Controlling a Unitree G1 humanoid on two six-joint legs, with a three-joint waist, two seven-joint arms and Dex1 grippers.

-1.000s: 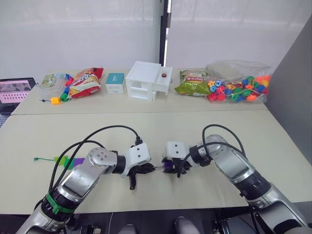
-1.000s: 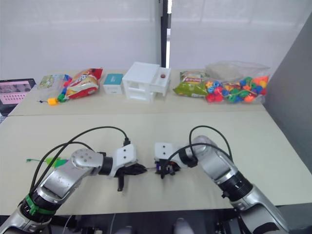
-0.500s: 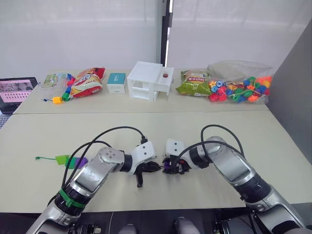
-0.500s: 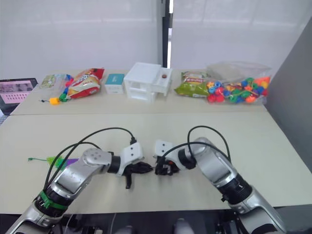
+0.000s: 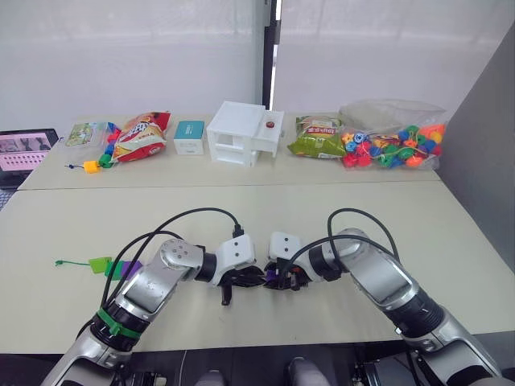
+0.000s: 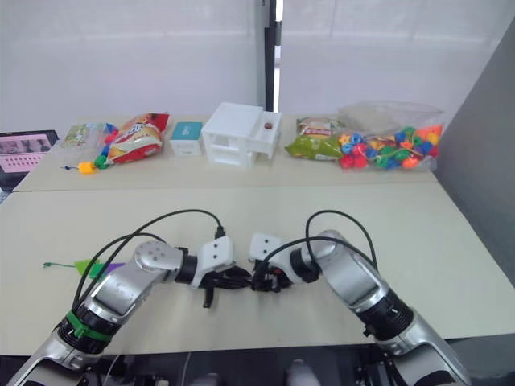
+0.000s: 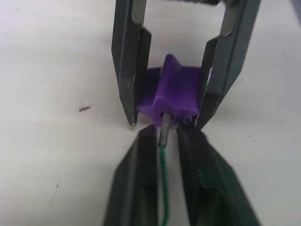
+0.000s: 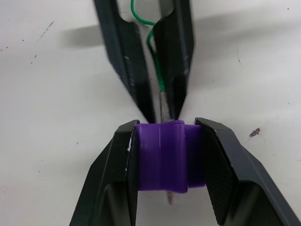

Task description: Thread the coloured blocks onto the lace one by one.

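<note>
Purple star block clamped in the right gripper, lace tip entering its hole.
The left gripper is opening around the lace by the stiff tip, low over the near table; bagged blocks lie far right.

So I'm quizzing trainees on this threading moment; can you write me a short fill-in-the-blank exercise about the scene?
1. The right end effector is shut on a star-shaped block coloured ____.
2. The left end effector is opening around the lace by its stiff ____.
3. That lace's string is coloured ____.
4. The bag of loose blocks lies at the table's far ____ corner.

Missing words: purple; tip; green; right
</note>
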